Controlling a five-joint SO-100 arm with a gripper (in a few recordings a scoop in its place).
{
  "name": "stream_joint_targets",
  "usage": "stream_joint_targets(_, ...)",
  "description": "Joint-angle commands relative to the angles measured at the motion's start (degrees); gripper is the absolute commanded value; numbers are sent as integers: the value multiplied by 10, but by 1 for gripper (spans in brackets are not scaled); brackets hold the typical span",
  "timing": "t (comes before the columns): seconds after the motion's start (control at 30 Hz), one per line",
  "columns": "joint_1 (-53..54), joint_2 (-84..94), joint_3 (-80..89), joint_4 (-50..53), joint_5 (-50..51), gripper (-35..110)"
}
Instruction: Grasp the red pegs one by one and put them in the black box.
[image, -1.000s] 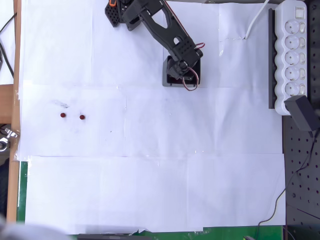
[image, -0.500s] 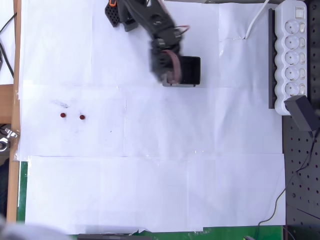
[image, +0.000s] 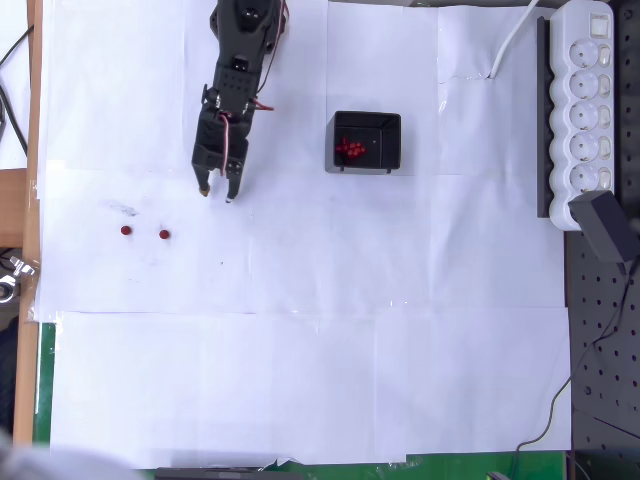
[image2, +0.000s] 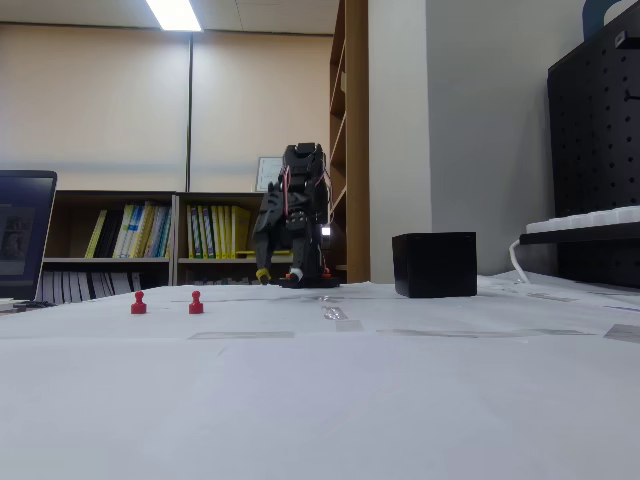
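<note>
Currently, items left to right, overhead view. Two red pegs (image: 125, 230) and (image: 164, 234): upright on the white tabletop (image: 300, 380), near each other. My pincer (image: 217, 193): fingers parted a little, holding nothing, above and right of both pegs, well apart. Black box (image: 366, 165): farther right, a cluster of pegs inside. Risk, as I judge it: pegs small; an off-centre closing would tip or roll one away.

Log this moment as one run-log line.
end effector: open, empty, above paper | black box: holds cluster of red pegs | two pegs on paper, left in overhead view | next: nearer peg
</note>
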Motion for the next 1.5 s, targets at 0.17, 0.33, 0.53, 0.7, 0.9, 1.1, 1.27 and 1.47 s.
stream_joint_targets(0.17, 46, 127, 67, -125, -2, 15)
stream_joint_targets(0.33, 67, 203, 134, -133, -6, 15)
stream_joint_targets(0.53, 84, 273, 203, -130, -11, 15)
stream_joint_targets(0.7, 88, 293, 218, -134, -11, 15)
stream_joint_targets(0.9, 91, 315, 243, -129, -11, 15)
stream_joint_targets(1.1, 95, 334, 265, -128, -11, 15)
stream_joint_targets(1.27, 98, 346, 279, -126, -10, 15)
stream_joint_targets(1.47, 100, 353, 283, -127, -9, 15)
